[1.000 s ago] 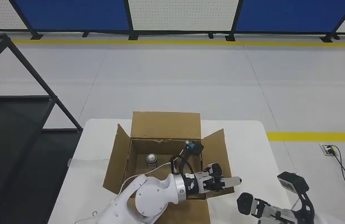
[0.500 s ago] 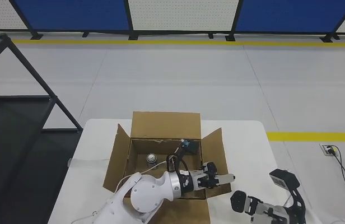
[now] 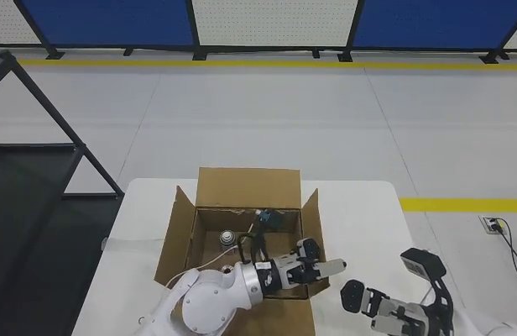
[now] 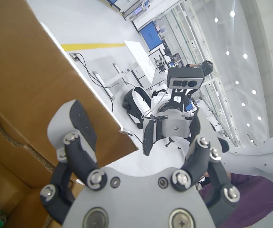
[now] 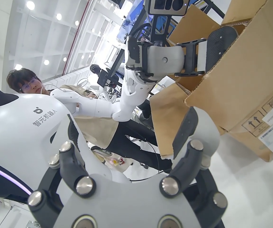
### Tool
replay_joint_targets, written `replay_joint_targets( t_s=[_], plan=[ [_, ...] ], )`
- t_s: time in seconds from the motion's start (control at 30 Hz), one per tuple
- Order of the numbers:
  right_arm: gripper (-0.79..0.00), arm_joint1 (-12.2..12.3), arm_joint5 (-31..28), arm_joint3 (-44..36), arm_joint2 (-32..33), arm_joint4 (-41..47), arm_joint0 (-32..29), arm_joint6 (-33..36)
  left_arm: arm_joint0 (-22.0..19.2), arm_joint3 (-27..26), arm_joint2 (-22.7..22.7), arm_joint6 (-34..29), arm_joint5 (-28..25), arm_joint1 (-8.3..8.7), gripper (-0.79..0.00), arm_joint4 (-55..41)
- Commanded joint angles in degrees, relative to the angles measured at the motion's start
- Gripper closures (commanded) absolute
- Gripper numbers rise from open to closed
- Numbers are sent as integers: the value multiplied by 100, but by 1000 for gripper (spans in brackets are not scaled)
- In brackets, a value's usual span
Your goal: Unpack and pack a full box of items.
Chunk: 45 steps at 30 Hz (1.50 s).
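Cardboard box flap (image 3: 313, 220) beside the spread left hand (image 3: 326, 257)

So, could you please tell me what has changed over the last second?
The left gripper, open beside the box's right flap, moved in toward the box, tipping that flap more upright. The right gripper, also open, moved closer to the box. The box and the small item inside it stayed put.
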Motion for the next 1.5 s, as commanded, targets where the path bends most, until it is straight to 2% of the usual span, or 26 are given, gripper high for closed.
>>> replay_joint_targets(
  t_s=[0.0, 0.33, 0.6, 0.77, 0.9, 1.13, 1.3, 1.47],
  plan=[
    [-785, -3, 71, -45, -118, -75, 126, -80, 311, -348, -236, 63, 11, 61, -785, 129],
    [-785, -26, 428, -230, -841, -594, 757, -267, 1619, -1652, -1451, 460, -68, 286, -785, 451],
    [-785, -55, 798, -375, -1522, -1127, 1176, -254, 2812, -2643, -2811, 723, -313, 435, -785, 471],
    [-785, -110, 1133, -341, -2104, -1693, 1545, -455, 3543, -3064, -3688, 954, -618, 484, -785, 298],
    [-785, -171, 1405, -212, -2566, -2270, 1825, -755, 4100, -3272, -4404, 1174, -837, 498, -785, 140],
    [-785, -335, 1701, -77, -3368, -3009, 2318, -1481, 4848, -3272, -5436, 1469, -1373, 487, -785, -341],
    [-785, -431, 1910, -231, -3933, -3662, 2559, -1573, 5228, -3272, -5849, 1513, -1612, 469, -785, -643],
    [-785, -489, 2158, -378, -4273, -4647, 2648, -1876, 5355, -3272, -5971, 1432, -1700, 463, -785, -813]
  ],
)
